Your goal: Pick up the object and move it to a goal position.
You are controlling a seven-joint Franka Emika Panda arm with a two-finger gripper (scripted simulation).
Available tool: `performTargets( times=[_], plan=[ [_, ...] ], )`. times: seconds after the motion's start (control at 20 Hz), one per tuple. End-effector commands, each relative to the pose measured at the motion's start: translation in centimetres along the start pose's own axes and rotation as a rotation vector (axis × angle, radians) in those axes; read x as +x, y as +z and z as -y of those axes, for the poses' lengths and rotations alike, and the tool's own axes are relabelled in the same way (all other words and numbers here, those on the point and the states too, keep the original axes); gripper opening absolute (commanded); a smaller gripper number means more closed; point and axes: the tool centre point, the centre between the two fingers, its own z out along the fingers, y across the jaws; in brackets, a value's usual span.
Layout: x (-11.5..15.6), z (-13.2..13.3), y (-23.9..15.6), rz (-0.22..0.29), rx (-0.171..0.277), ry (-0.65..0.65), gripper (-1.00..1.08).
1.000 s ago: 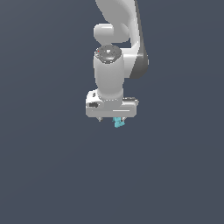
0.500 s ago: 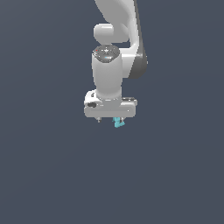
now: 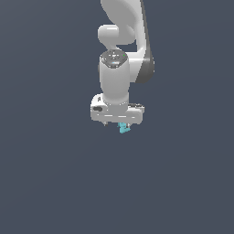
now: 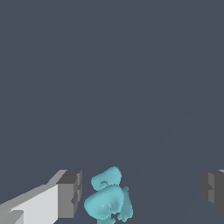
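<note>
The object [image 4: 107, 201] is a small cyan-turquoise lumpy piece. In the wrist view it sits between my gripper [image 4: 142, 192] fingers, close to one grey fingertip [image 4: 70, 192] and far from the other [image 4: 214, 190]. The fingers stand wide apart, so the gripper is open and nothing is clamped. In the exterior view the object [image 3: 124, 129] shows just under the white hand of my gripper [image 3: 119, 125], a little toward the exterior view's right. The arm points straight down over it. The fingers themselves are mostly hidden there by the hand.
Only a plain dark grey-blue surface [image 3: 55, 183] shows around the arm, with no other objects, containers or edges in view.
</note>
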Motion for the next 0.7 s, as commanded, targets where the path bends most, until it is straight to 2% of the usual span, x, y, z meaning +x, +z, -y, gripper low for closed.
performTargets(
  times=[0.0, 0.65],
  plan=[
    [-0.4, 0.2, 0.4, 0.002, -0.001, 0.041, 1.00],
    [-3.2, 1.3, 3.1, 0.012, -0.009, 0.345, 1.00]
  ],
)
